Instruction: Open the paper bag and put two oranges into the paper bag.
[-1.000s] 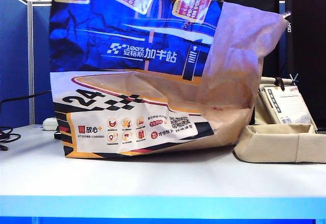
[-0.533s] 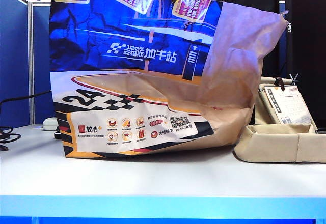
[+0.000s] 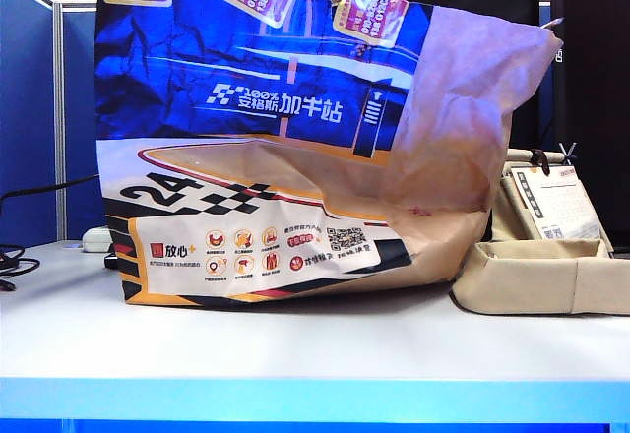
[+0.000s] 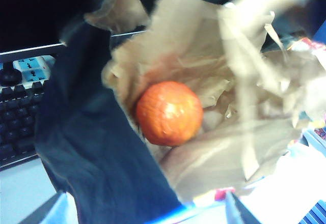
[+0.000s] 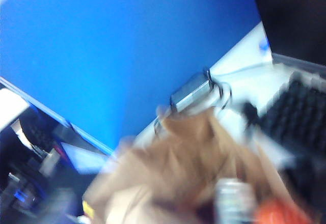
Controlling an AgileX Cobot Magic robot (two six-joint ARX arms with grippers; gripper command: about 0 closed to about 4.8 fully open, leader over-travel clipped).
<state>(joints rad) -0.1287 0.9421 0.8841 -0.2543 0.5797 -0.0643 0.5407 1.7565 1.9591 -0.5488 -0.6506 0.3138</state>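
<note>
Paper bag: you have it standing upright on the surface, mouth up, printed face towards the exterior camera. Its long axis runs from nine o'clock to three o'clock in that view. It hides most of both arms there.

Fabric tray: it sits just beside the bag at three o'clock. No fruit shows in it from this angle.

Left end effector: it hangs over the open mouth and looks down inside. Its fingers stand wide apart, with the bag's dark blue wall running between them. No clamp on the paper is visible.

Right end effector: it is at the crumpled brown rim, but the view is badly blurred. You cannot tell whether it is open, closed or carrying anything.

Orange: one lies inside the bag on the paper floor, dead ahead of the left end effector at its twelve o'clock. It is round, so no axis governs a grasp.

Orange-red blur: it sits just beside the right end effector. Whether it is the second fruit or the same one cannot be told.

Judgement: the mouth is open and at least one fruit is in. Confirm the second before you move. The right arm looks nearer to it, and the drop is straight down through the mouth.
</note>
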